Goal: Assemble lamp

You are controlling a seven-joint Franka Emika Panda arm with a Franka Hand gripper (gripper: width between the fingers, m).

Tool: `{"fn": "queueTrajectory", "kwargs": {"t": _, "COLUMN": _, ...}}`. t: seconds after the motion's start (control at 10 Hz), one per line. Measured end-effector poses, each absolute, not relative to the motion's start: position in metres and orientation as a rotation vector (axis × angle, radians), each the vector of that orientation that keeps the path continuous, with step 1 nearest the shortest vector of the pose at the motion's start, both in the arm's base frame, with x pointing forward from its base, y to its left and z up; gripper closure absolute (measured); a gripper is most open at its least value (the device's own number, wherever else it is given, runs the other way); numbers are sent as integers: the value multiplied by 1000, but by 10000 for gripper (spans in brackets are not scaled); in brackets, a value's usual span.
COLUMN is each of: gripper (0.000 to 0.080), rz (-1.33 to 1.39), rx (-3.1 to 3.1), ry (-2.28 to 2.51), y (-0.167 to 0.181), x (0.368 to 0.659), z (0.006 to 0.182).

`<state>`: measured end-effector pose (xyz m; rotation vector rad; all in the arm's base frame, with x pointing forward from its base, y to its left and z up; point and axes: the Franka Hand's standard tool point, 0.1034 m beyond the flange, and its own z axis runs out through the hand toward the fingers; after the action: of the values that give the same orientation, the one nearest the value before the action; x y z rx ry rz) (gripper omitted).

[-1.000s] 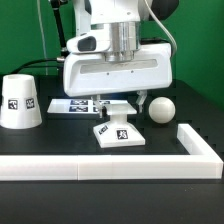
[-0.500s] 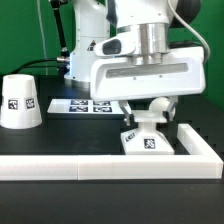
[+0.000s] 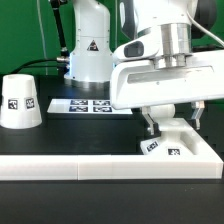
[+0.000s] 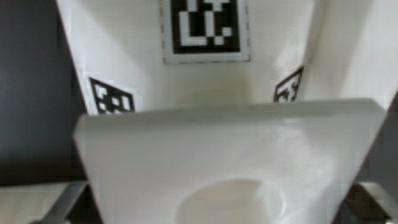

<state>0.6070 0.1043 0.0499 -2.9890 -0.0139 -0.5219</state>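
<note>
Green backdrop and a black tabletop (image 3: 50,145) frame the scene, with a white L-shaped wall (image 3: 60,168) along the front edge and up the exterior view's right. No words can be read anywhere. The only markings are black-and-white square tags: two on the shade (image 3: 20,100), several printed on the marker board (image 3: 90,104), two on the near face of the lamp base (image 3: 165,143), and a small dark emblem on the arm's column (image 3: 88,48), too small to make out. In the wrist view one tag lies flat on the base and two more sit on its sides. The gripper (image 3: 173,128) is clamped on the lamp base, its fingers (image 3: 150,124) pressed to either side of the raised middle block. The base sits in the wall's corner at the exterior view's right, seemingly against both arms. A second ago it stood mid-table just in front of the marker board, and half a second ago it was partway across. The bulb, visible then, is now partly hidden behind the gripper. The shade has not moved.
</note>
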Motion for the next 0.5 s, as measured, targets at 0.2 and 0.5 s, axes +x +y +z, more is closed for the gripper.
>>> {"fn": "queueTrajectory", "kwargs": {"t": 0.2, "gripper": 263, "rz": -625, "rx": -2982, "ry": -65, "y": 104, "x": 618, "z": 52}}
{"fn": "queueTrajectory", "kwargs": {"t": 0.5, "gripper": 262, "rz": -627, "rx": -2984, "ry": -88, "y": 104, "x": 618, "z": 52}}
